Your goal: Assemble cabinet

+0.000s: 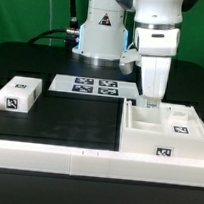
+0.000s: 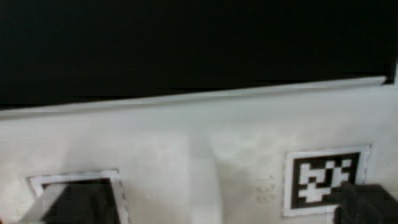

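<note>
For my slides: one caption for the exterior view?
Panda gripper poised low at the cabinet body; a tagged block sits apart.

Drawer-like block [image 1: 18, 95] at exterior view's left, well apart from cabinet body [image 1: 163, 138] at right; marker board [image 1: 91, 86] behind, between them.

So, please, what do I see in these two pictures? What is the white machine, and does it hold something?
The white machine is a robot arm; its end, the tool, has two fingers. On the black table lie a large white cabinet body, a small white block and a flat marker board. The black squares are printed tags. One picture comes from a camera off the arm, the other from a camera on the wrist, very close to the cabinet body. The tool hangs low at the body; it is open and grips nothing yet.
</note>
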`<state>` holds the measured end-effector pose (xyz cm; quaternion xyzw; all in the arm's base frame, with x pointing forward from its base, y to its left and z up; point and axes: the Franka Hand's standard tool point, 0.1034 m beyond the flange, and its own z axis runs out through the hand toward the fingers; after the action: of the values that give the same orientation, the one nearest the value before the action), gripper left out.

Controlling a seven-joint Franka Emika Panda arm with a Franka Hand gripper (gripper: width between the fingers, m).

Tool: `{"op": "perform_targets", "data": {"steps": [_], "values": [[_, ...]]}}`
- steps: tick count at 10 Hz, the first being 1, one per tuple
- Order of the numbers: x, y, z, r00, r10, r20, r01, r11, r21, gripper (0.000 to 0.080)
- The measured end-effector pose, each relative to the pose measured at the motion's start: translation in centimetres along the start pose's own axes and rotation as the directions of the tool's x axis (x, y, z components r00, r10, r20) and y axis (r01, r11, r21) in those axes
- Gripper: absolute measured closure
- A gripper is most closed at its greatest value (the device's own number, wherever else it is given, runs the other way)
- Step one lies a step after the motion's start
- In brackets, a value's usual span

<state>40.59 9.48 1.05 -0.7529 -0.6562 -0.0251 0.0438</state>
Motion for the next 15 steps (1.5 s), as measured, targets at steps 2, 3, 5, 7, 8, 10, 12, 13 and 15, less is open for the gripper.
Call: {"op": "perform_targets", "data": {"steps": [2, 3, 5, 7, 8, 10, 12, 13, 15], "values": [[0.0, -0.1, 0.1, 1.000, 0.000, 0.000, 0.000, 1.000, 0.002, 0.0592], [0.0, 0.0, 0.1, 1.000, 0.000, 0.000, 0.000, 1.000, 0.002, 0.0732], [0.1, 0.1, 0.0, 1.000, 0.000, -0.005, 0.000, 1.000, -0.008, 0.0731], [0.1, 0.1, 0.0, 1.000, 0.000, -0.005, 0.000, 1.000, -0.008, 0.0731], [0.1, 0.1, 0.0, 1.000, 0.000, -0.005, 0.000, 1.000, -0.008, 0.0731], [0.2, 0.1, -0.6, 1.000, 0.001, 0.004, -0.001, 1.000, -0.003, 0.0731], [0.4, 0.4, -2.4, 1.000, -0.004, 0.027, 0.004, 1.000, -0.001, 0.0729], [0.3, 0.5, -3.0, 0.999, -0.006, 0.038, 0.005, 1.000, 0.001, 0.0729], [-0.3, 1.2, -4.9, 0.998, -0.002, 0.061, 0.003, 1.000, -0.004, 0.0729]]}}
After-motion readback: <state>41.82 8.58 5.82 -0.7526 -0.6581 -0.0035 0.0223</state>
